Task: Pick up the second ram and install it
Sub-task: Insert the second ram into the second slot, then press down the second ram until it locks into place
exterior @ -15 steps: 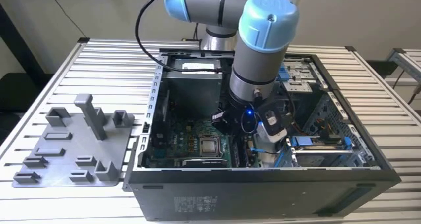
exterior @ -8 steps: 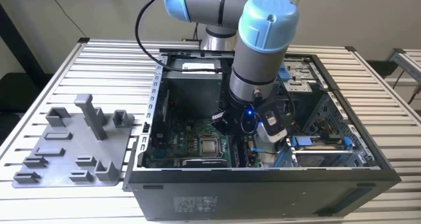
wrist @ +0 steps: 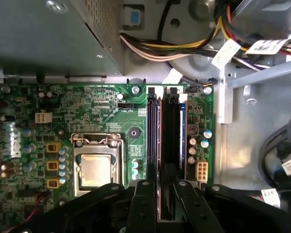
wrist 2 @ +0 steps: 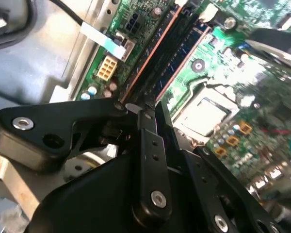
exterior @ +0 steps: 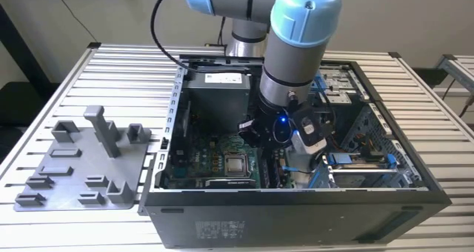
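Note:
The second ram (wrist: 158,136) is a thin stick standing on edge along the memory slots of the green motherboard (wrist: 102,104), beside the processor socket (wrist: 94,170). In the second wrist view, the ram (wrist 2: 150,53) shows as a long narrow edge that ends at my black fingers (wrist 2: 146,145). My gripper (wrist: 165,188) straddles the near end of the stick, its jaws close on either side. In the exterior view, my gripper (exterior: 278,159) is low inside the open computer case (exterior: 172,124), over the slots.
A grey fixture plate (exterior: 74,174) with upright posts lies on the slatted table at the exterior view's left. Inside the case, bundled cables (wrist: 184,46), a grey power supply box (wrist: 43,39) and drive bays (exterior: 356,163) crowd the board.

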`<state>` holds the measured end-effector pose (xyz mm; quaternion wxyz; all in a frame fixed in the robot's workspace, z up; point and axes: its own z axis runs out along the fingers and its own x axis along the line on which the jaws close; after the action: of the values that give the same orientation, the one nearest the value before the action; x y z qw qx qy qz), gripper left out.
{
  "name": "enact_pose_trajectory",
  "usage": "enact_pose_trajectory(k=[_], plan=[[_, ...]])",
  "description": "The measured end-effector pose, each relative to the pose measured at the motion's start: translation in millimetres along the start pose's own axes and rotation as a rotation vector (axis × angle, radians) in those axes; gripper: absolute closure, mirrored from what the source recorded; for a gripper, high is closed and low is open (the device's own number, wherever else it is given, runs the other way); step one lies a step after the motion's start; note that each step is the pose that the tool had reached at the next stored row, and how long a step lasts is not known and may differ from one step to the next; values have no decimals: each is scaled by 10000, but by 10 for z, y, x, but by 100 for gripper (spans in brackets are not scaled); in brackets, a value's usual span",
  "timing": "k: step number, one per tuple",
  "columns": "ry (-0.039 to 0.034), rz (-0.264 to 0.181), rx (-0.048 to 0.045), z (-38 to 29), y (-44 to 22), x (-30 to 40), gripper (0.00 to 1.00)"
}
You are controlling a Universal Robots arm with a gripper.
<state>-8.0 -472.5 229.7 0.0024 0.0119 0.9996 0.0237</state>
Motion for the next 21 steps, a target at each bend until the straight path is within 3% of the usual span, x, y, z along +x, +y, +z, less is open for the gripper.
enact_pose_trajectory(k=[4, 8, 12, 21], plan=[[9, 7, 3, -158, 7, -1, 78], [10, 7, 2, -160, 8, 0, 78], [10, 7, 2, -160, 8, 2, 89], [11, 7, 3, -160, 8, 8, 89]])
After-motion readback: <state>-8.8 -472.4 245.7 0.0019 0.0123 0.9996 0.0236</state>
